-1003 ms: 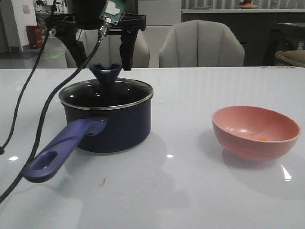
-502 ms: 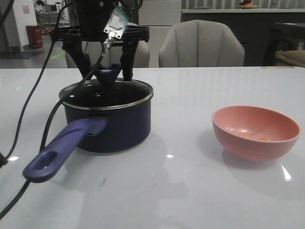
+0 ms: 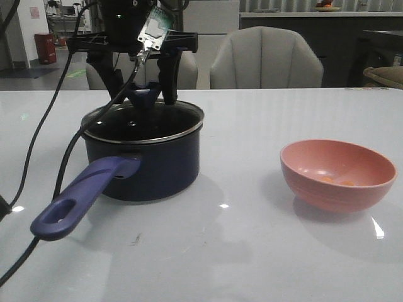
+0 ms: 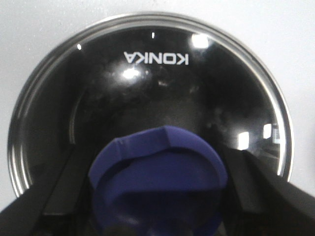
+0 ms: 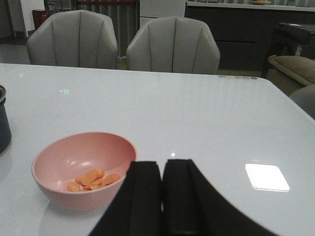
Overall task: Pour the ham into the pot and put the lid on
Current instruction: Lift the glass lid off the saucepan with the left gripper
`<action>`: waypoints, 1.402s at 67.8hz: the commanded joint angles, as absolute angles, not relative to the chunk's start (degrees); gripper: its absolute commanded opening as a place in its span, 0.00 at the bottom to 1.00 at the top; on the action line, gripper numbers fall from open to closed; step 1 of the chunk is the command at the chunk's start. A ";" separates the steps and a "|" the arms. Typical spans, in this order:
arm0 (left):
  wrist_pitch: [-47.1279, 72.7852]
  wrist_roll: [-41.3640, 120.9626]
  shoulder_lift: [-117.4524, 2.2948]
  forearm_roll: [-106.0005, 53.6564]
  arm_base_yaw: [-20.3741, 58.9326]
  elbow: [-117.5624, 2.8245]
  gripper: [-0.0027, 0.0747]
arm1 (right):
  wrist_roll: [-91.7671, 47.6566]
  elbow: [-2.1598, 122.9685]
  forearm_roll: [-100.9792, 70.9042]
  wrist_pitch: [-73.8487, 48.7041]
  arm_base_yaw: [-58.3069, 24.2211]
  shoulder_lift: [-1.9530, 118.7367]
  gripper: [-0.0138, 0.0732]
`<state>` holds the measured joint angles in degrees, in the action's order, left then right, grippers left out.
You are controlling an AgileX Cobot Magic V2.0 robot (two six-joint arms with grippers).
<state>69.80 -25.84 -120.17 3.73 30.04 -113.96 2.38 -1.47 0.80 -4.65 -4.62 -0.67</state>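
2 arms, only the left one seen over the counter (image 3: 252, 251). Left gripper (image 3: 143, 94) poised above the pot (image 3: 145, 157) toward the left side, fingers (image 3: 169, 78) straddling the purple-blue knob (image 3: 144, 94) on either side; from the wrist view, dark fingers (image 4: 268, 196) flank the knob (image 4: 157, 182) closely, but actual contact cannot be told. Lid (image 3: 141, 123) seated on the pot, its steel rim level with the pot's edge; glass dark and reflective, with lettering visible on the lid (image 4: 147, 88) from the wrist. Handle (image 3: 79, 195) reaching toward the near left corner, slot hole at its end. Black cables draped from the arm down across the left edge.

Bowl (image 3: 338, 173) standing upright toward the right side, well apart from the pot. Ham (image 5: 91, 178) lying in the bottom of the bowl (image 5: 64, 155), several orange slices heaped together; only 2 bits of ham (image 3: 337, 181) glimpsed from the front.

Right gripper (image 5: 162, 196) held off from the bowl, out of the front view, its 2 fingers (image 5: 142, 196) slightly apart, nothing between them.
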 commanded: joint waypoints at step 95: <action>37.67 -1.97 -93.70 -5.71 -4.44 -66.02 0.44 | 2.11 -1.22 1.17 0.00 -4.40 -1.77 0.33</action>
<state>41.29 -2.16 -93.56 -5.10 -4.37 -64.84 2.38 -1.47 0.80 -4.65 -4.62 -0.67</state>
